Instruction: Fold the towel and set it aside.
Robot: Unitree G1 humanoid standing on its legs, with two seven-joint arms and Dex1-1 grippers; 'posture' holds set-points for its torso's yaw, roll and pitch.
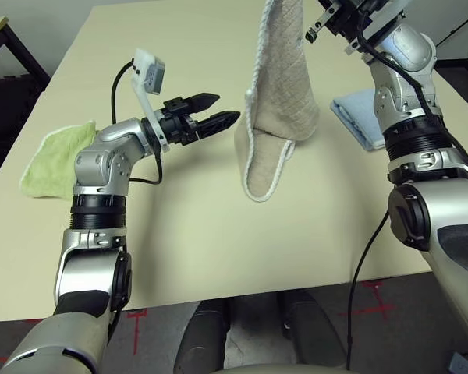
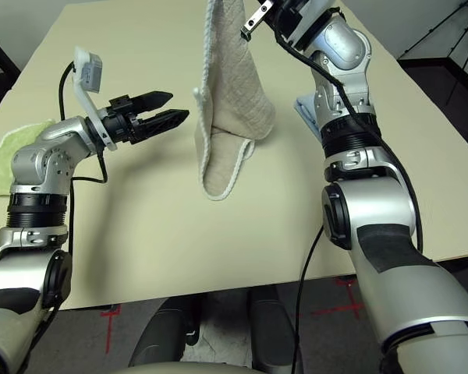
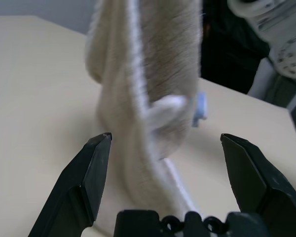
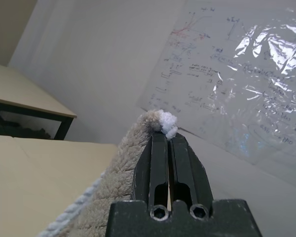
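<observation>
Pale beige counter [image 1: 218, 257] runs wide and bare along its near edge at the bottom of the frame, leaving open room in front of both arms. At centre left, the left pincer [image 1: 218, 111] hangs level above the surface, its two black fingers spread apart, tips aimed at the towel [image 1: 279, 101] and just short of it. That beige towel dangles upright in the upper middle, white-corded edge trailing down, its lowest fold resting on the counter. At the upper right, the right pincer [image 4: 166, 143] is clamped together on the towel's top corner. A lime-green towel [image 1: 54, 156] lies by the left edge; a light blue towel [image 1: 360, 113] lies beyond the right arm.
</observation>
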